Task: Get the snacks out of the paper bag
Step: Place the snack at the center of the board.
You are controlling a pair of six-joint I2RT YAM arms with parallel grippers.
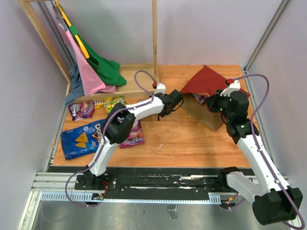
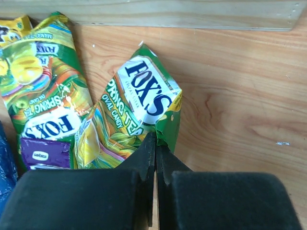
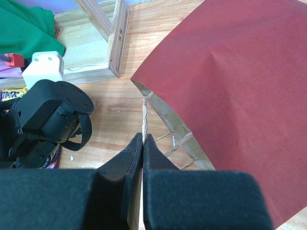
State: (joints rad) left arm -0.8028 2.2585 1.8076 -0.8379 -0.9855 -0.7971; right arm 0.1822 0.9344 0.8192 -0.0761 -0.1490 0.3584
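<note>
Left wrist view: the left gripper is clenched on one corner of a glossy yellow-green Fox's candy packet, which stretches away over the light wooden table. A second yellow-green Fox's packet lies just beside it, and a small purple packet overlaps its near end.

Right wrist view: the right gripper is clenched on the thin string handle of the dark red paper bag.

Top external view: the paper bag lies tipped over at the far right of the table, its open mouth turned toward the left arm. A large blue Doritos chip bag lies at the near left, well apart from the paper bag.
</note>
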